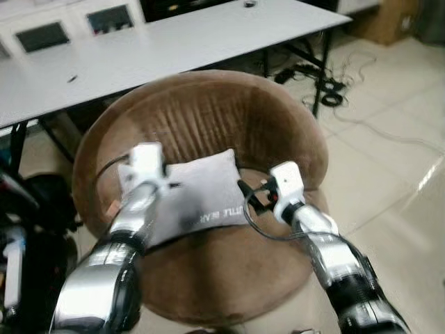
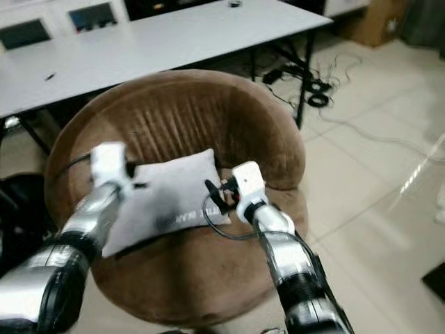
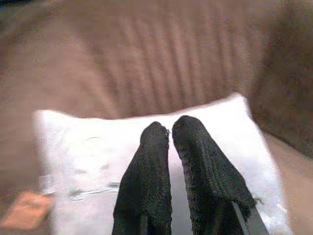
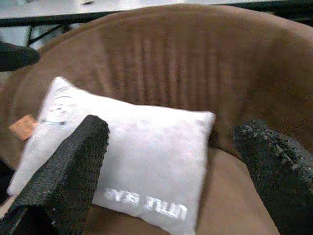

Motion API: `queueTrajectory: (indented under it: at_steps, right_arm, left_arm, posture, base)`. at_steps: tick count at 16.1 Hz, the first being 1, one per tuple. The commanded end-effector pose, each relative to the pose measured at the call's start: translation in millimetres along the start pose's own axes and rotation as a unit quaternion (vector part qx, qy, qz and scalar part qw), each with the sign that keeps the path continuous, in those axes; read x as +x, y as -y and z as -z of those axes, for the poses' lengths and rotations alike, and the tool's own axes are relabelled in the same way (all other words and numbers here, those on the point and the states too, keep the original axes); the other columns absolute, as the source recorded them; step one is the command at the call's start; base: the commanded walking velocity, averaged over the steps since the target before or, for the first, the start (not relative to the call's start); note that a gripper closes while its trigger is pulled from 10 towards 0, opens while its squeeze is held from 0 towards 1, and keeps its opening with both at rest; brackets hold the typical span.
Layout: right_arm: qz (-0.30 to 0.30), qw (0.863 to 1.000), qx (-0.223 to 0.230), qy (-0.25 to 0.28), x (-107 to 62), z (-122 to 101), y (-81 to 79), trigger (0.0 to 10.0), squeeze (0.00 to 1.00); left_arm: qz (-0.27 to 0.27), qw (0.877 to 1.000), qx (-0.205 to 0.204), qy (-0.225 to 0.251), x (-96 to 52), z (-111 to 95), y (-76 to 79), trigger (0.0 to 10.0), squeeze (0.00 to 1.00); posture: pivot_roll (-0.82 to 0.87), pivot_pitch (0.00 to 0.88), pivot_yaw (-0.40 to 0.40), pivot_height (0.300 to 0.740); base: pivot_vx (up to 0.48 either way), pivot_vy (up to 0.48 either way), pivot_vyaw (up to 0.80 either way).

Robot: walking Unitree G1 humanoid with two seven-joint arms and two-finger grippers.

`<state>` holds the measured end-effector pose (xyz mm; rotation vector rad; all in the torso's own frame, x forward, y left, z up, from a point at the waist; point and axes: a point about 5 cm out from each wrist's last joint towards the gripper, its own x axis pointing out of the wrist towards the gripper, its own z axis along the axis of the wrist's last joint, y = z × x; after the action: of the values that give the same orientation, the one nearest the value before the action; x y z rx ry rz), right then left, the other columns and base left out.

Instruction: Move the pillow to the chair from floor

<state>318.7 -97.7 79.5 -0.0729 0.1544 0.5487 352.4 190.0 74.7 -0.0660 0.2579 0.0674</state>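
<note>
A light grey pillow [image 1: 201,195] with printed lettering lies on the seat of the round brown chair [image 1: 208,118], leaning against its ribbed backrest. My left gripper [image 3: 168,128] is shut with nothing between its fingers, hovering just over the pillow's left half. At the pillow's right edge is my right gripper [image 2: 214,195], open; in the right wrist view its fingers [image 4: 78,156] spread wide, with the pillow [image 4: 137,161] ahead of them. An orange tag [image 4: 22,127] sticks out at the pillow's left edge.
A long white table [image 1: 174,42] stands right behind the chair, its black legs [image 1: 321,69] at the right. Cables [image 1: 327,87] lie on the tiled floor [image 1: 396,181] to the right. Dark objects [image 1: 35,202] crowd the left side. A cardboard box [image 1: 386,21] sits at the far right.
</note>
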Motion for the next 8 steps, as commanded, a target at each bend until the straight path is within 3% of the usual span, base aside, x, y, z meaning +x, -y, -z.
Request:
queueTrajectory:
  at_steps: [1,4,6,8]
  right_arm:
    - [-0.022,1.0,-0.007,0.007,5.4,-4,-5.0,10.0,0.0]
    - [-0.033,0.999,-0.018,0.013,7.1,-4,1.3,10.0,0.0]
    - [-0.034,0.999,-0.016,0.011,6.8,-1,1.5,10.0,0.0]
    - [-0.043,0.999,-0.015,0.014,9.4,1,-5.7,10.0,0.0]
  left_arm:
    - [-0.008,0.999,-0.009,0.036,-2.7,-11,-4.1,10.0,0.0]
    - [-0.03,0.998,-0.022,0.052,-31.0,7,-7.0,10.0,0.0]
    - [-0.051,0.997,-0.047,0.033,-43.8,23,-4.1,10.0,0.0]
    - [-0.059,0.997,-0.041,0.021,-46.4,27,2.4,10.0,0.0]
  posture:
    - [-0.05,0.0,0.05,0.74]
    - [0.0,0.0,0.001,0.74]
    - [0.01,0.0,-0.005,0.74]
    - [0.0,0.0,-0.002,0.74]
  base:
    - [0.0,0.0,0.0]
    - [0.0,0.0,0.0]
    - [0.0,0.0,0.0]
    - [0.0,0.0,0.0]
